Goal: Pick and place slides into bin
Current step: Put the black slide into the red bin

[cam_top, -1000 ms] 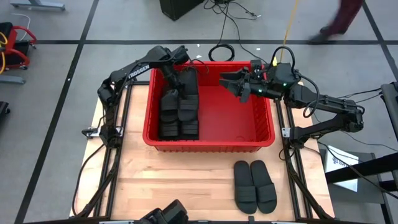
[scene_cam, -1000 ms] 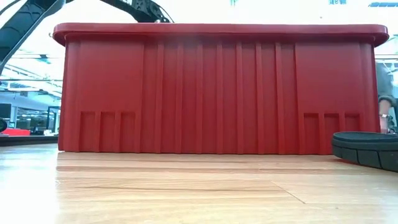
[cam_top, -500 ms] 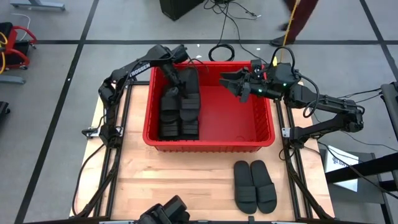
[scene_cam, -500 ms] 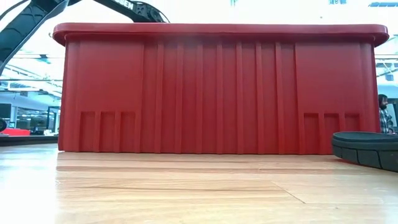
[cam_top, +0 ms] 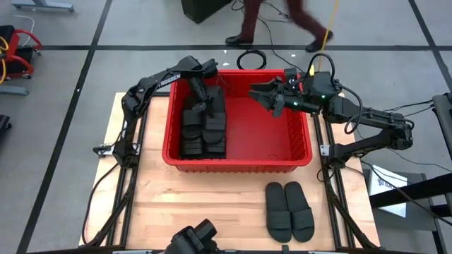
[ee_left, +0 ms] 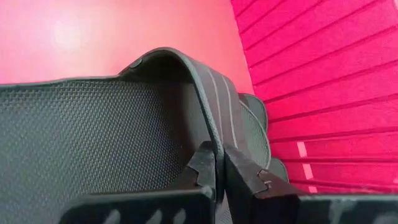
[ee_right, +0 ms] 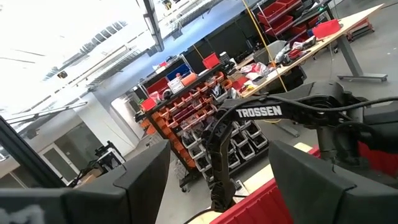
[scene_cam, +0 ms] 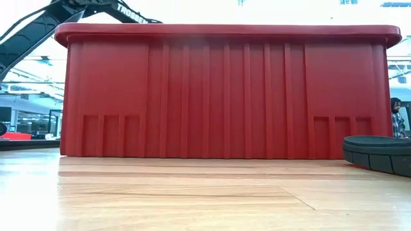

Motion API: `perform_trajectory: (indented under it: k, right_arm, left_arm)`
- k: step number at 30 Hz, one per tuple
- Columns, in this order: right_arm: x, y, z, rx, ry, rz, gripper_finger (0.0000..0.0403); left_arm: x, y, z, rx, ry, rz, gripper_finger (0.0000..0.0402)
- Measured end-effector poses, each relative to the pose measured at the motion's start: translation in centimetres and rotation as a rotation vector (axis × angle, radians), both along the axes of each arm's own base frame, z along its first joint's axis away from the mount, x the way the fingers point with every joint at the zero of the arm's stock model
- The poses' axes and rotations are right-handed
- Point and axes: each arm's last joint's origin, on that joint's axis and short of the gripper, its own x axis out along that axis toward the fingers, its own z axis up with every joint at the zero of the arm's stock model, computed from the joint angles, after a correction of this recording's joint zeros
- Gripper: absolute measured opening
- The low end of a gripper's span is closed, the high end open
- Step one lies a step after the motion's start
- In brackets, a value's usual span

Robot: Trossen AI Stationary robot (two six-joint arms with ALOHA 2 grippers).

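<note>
1. overhead: left gripper [cam_top: 200,90] inside bin [cam_top: 300,152], fingers pinched on a slide [cam_top: 214,106] among the stack; right gripper [cam_top: 263,94] spread wide, holding nothing; two slides [cam_top: 289,210] on desk [cam_top: 176,204].
2. low: bin wall [scene_cam: 225,90], one sole [scene_cam: 379,153] beside it.
3. left wrist: fingers [ee_left: 202,168] clamp the strap [ee_left: 211,106].

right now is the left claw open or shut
Shut: the left claw pinches the strap of a black slide between its fingers, inside the red bin.

bin [cam_top: 304,152] right half free, slides [cam_top: 203,123] crowding left
</note>
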Motion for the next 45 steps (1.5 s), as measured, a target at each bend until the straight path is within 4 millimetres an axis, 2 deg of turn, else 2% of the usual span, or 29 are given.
perform_trajectory:
  k: [11, 22, 28, 32, 40, 45]
  right_arm:
    - [0.0, 0.0, 0.0, -0.006, 0.006, -0.001, 0.0265]
    - [0.0, 0.0, 0.0, -0.010, 0.007, -0.001, 0.0265]
    - [0.0, 0.0, -0.1, -0.021, 0.010, -0.003, 0.0265]
    - [0.0, 0.0, -0.1, -0.021, 0.010, -0.003, 0.0265]
    - [0.0, 0.0, -0.2, -0.026, 0.024, -0.004, 0.0265]
    - [0.0, 0.0, -0.3, -0.028, 0.034, -0.005, 0.0265]
  left_arm:
    - [0.3, 0.6, -0.9, 0.024, -0.003, 0.006, 0.0031]
    - [-0.4, 0.6, -3.4, -0.011, 0.068, 0.044, 0.0033]
    - [-0.5, 0.6, -3.7, 0.005, 0.095, 0.043, 0.0036]
    - [-0.5, 0.6, -3.8, 0.021, 0.123, 0.052, 0.0063]
    - [-0.5, 0.8, -3.9, 0.041, 0.182, 0.100, 0.0148]
    - [-0.4, 0.9, -3.5, 0.059, 0.209, 0.128, 0.0178]
